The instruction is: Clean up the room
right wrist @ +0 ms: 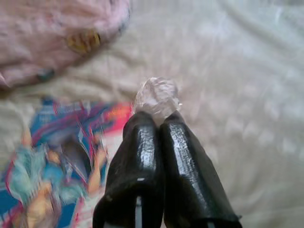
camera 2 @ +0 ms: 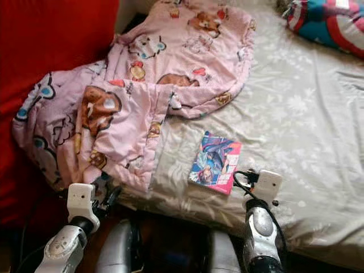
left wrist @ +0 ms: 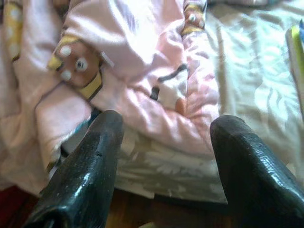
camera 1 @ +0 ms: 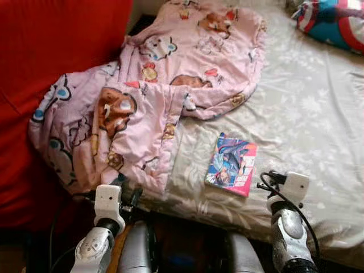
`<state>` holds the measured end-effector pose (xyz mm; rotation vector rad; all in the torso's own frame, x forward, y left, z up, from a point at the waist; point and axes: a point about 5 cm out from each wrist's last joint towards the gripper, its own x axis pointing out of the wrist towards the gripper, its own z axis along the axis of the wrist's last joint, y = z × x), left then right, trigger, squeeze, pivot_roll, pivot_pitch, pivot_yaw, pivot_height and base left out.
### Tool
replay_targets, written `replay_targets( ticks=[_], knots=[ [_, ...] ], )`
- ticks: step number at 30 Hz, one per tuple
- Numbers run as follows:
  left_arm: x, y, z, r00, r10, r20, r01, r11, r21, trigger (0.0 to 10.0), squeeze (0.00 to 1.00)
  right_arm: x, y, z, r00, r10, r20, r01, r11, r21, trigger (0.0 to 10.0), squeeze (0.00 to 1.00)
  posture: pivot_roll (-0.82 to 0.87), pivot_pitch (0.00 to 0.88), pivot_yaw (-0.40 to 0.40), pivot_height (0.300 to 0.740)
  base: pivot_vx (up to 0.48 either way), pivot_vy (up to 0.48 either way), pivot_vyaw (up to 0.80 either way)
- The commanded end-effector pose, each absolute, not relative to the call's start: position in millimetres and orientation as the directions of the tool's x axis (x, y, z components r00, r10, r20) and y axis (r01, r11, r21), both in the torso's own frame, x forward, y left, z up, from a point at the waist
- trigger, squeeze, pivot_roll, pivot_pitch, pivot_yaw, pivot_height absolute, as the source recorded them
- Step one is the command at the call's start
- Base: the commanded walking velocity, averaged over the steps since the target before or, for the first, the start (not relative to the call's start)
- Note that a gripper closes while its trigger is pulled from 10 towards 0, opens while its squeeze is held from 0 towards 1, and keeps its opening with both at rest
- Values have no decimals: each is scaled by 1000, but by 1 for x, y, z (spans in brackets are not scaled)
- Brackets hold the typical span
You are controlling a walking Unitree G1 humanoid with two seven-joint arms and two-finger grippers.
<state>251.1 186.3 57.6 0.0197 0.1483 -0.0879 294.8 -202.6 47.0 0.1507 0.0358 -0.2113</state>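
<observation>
A bed (camera 1: 318, 114) with a pale floral sheet lies before the robot. A pink quilt (camera 1: 165, 85) printed with cartoon bears is bunched over the bed's left part, its lower corner hanging over the near edge beside a large red cloth-covered object. A colourful comic book (camera 1: 232, 164) lies flat on the sheet near the bed's front edge, just right of the quilt's folded border. A cushion (camera 1: 333, 20) with red, white and blue rings sits at the far right corner of the bed.

The left end effector (left wrist: 164, 156) is at the bed's near edge, below the hanging quilt corner; its two black fingers (left wrist: 90, 171) stand wide apart with nothing between them, pointing toward the quilt's hem and the sheet under it.

The right end effector (right wrist: 159, 121) hovers over the sheet just to the right of the comic book. Its fingers are pressed together, and a small crumpled piece of clear plastic wrap (right wrist: 156, 95) is pinched at their tips. In the right wrist view the book's cover shows blurred beside the fingers, with the quilt's edge beyond it.
</observation>
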Motion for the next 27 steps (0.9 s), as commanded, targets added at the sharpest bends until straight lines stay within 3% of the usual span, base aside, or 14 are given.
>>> replay_targets(
  ticks=[1,14,27],
  knots=[
    [249,192,50,984,-56,-170,60,998,20,10000,0,292,-192,49,988,-150,-25,152,980,128,10000,0,-66,122,-36,627,0,0,0],
    [249,204,45,987,16,-159,-16,1000,6,10000,0,280,-185,58,999,-39,11,37,993,109,10000,0,-78,97,-47,642,0,0,0],
    [252,203,20,970,17,-244,-23,999,-22,10000,0,255,-192,-2,955,-15,-297,35,997,64,10000,0,-79,62,-42,732,0,0,0]
  ],
)
